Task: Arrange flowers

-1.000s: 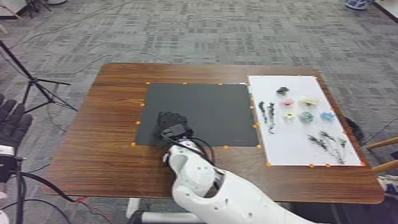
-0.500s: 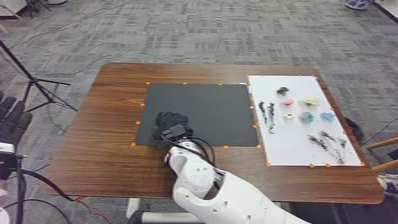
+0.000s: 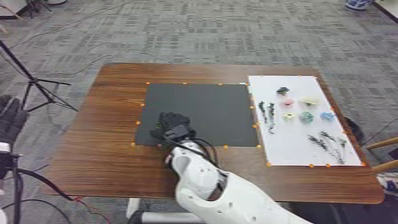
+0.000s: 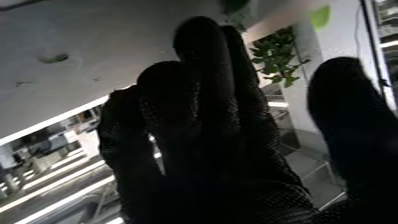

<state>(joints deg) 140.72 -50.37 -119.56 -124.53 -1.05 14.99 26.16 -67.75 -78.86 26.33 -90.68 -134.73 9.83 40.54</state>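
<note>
lying well right of right robot hand [image 3: 172, 124]: flowers [image 3: 306, 117] on white board [image 3: 289, 147] | fingers and thumb apart

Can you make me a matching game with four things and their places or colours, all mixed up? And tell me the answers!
1. Right hand
2. Pink flower
3. Table
4. Left hand

A. Brown
B. Left of the table
C. At the black sheet
D. On the white sheet

Answers: 1-C, 2-D, 3-A, 4-B
</note>
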